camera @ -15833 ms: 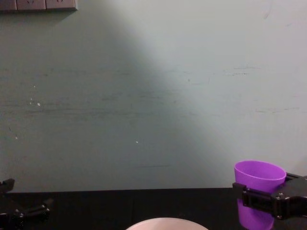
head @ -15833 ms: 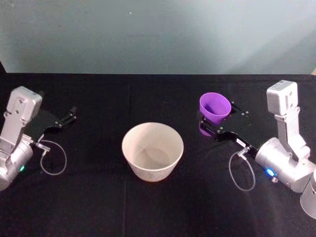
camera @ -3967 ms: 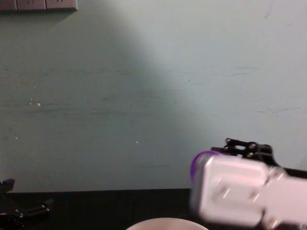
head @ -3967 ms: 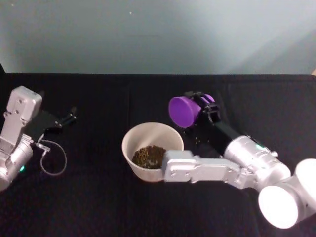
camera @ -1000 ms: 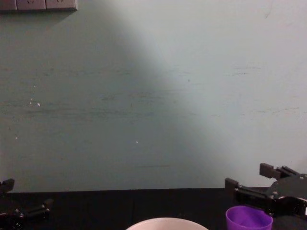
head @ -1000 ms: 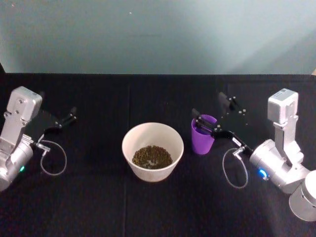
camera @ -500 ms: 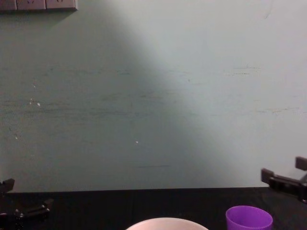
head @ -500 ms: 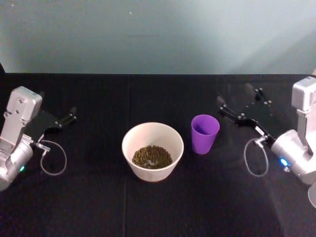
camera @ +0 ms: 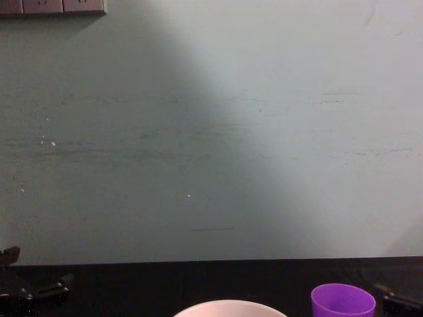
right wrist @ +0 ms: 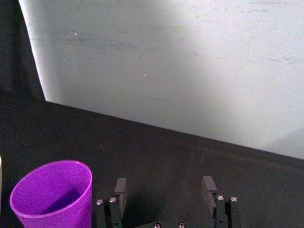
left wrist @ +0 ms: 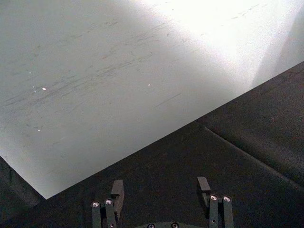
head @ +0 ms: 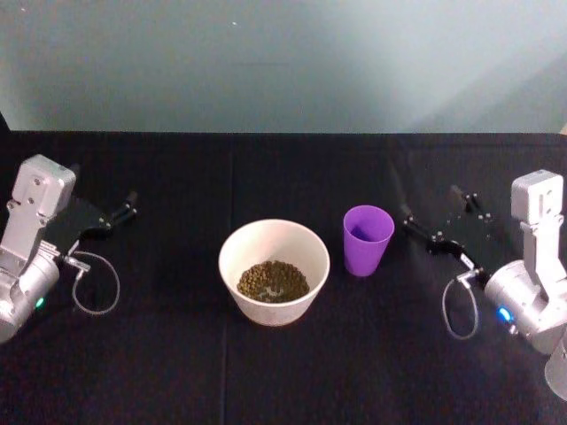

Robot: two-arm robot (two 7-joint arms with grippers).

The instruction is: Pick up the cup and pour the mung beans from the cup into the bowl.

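The bowl (head: 274, 271) sat on the black table (head: 266, 381), and everything else took its place from it. Inside it lay the mung beans (head: 273, 281), a brownish heap covering the bottom. The cup (head: 368, 240) stood upright just to the right of the bowl, near it but not touching, its mouth facing up. In the right wrist view its inside (right wrist: 52, 199) looked plain purple, with no beans to be seen.

The right gripper (head: 432, 220) hung further right of the bowl, beyond the cup and apart from it. Its fingers (right wrist: 120, 189) were spread wide with nothing between them, and the cup showed off to one side of them rather than in the gap.

The left gripper (head: 120, 209) rested well to the left of the bowl, near the table's left edge, parked. Its fingers (left wrist: 117, 190) were likewise spread and empty, pointing toward the pale wall (left wrist: 118, 71) behind the table.

From the chest view the bowl's white rim (camera: 228, 308) just showed at the lower edge, with the cup's rim (camera: 342, 298) to the right of it.
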